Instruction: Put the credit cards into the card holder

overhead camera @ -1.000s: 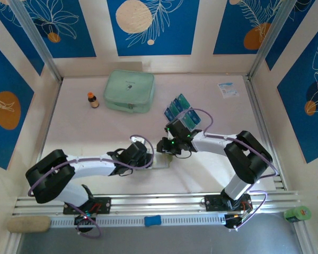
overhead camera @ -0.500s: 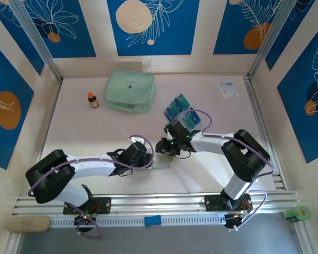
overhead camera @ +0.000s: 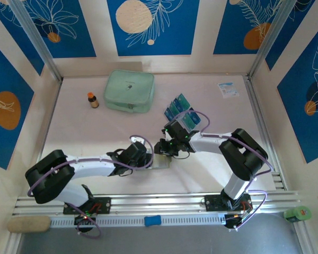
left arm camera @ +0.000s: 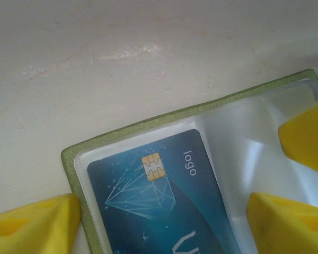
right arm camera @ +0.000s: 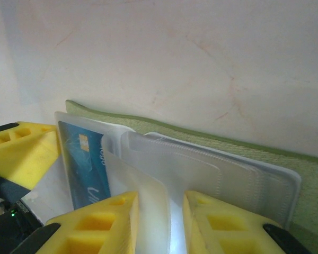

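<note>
Open card holder [left arm camera: 148, 119], one credit card [left arm camera: 164, 201] sleeved
Left hand [left arm camera: 159, 227] spread wide; right hand [right arm camera: 161, 211] astride clear sleeve [right arm camera: 143, 180], grip cannot tell

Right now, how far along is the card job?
Done: one credit card is already inside the open card holder. In hand: the left gripper is at the holder, jaws wide; the right gripper has a clear sleeve between its jaws, no card held. Left: the fanned credit cards farther back on the table.
</note>
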Controlling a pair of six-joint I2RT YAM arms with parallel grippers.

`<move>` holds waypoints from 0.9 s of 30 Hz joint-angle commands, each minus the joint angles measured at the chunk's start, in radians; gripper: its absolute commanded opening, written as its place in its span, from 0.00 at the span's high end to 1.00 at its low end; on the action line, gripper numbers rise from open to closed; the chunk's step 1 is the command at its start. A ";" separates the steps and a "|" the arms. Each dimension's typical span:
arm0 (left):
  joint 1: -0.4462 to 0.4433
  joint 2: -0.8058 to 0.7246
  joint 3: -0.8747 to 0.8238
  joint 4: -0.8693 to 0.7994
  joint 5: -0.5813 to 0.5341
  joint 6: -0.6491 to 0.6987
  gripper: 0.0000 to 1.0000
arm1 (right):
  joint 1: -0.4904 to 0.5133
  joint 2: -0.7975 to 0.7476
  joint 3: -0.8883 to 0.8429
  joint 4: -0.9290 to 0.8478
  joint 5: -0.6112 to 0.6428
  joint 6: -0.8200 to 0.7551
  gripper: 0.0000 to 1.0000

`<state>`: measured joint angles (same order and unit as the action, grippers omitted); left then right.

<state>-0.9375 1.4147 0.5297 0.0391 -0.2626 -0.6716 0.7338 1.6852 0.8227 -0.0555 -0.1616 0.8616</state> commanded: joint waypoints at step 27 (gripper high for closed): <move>0.058 -0.405 -0.105 -0.183 -0.105 -0.026 0.10 | 0.098 0.017 0.150 0.000 -0.086 0.104 0.38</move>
<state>-0.8917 1.0325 0.4419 -0.1146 -0.3424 -0.6830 0.8158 1.6691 0.9356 -0.0441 -0.2199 0.9478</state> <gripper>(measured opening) 0.898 0.616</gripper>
